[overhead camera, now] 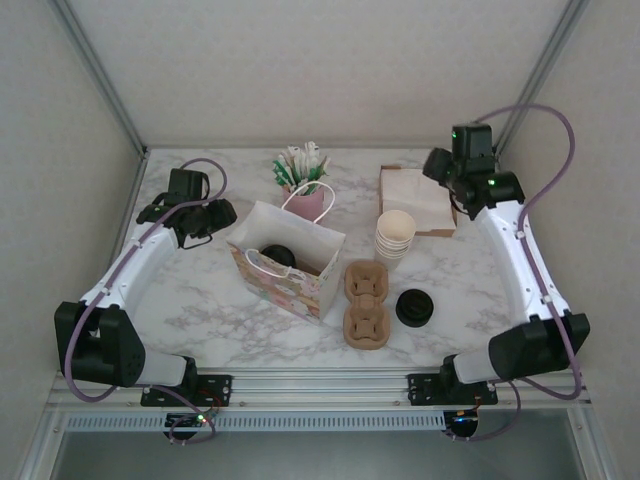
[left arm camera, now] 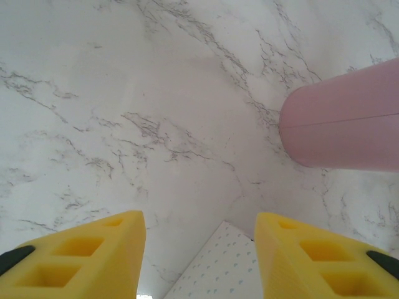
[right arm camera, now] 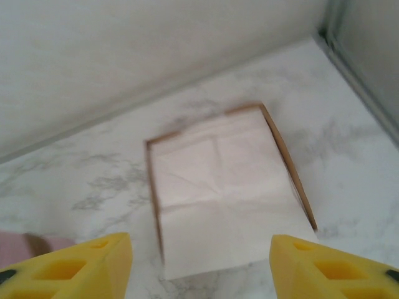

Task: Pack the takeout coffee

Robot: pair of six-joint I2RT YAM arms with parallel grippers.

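Observation:
The takeout coffee [overhead camera: 277,257] shows as a black disc inside the open patterned paper bag [overhead camera: 300,285] at the table's middle. My left gripper [overhead camera: 218,217] hovers just left of the bag. It is open with nothing between its yellow fingers [left arm camera: 93,255], and a dotted edge of the bag [left arm camera: 218,271] lies below them. My right gripper [overhead camera: 443,168] is at the back right above the napkins [overhead camera: 415,200]. It too is open and empty, its fingers [right arm camera: 324,268] well apart over the napkins [right arm camera: 224,193].
A pink cup [overhead camera: 308,200] [left arm camera: 340,124] with sachets stands behind the bag. A stack of lidless cream cups [overhead camera: 394,236], a two-cup cardboard carrier [overhead camera: 366,303] and a loose black lid [overhead camera: 415,307] sit right of the bag. Walls close the back and sides.

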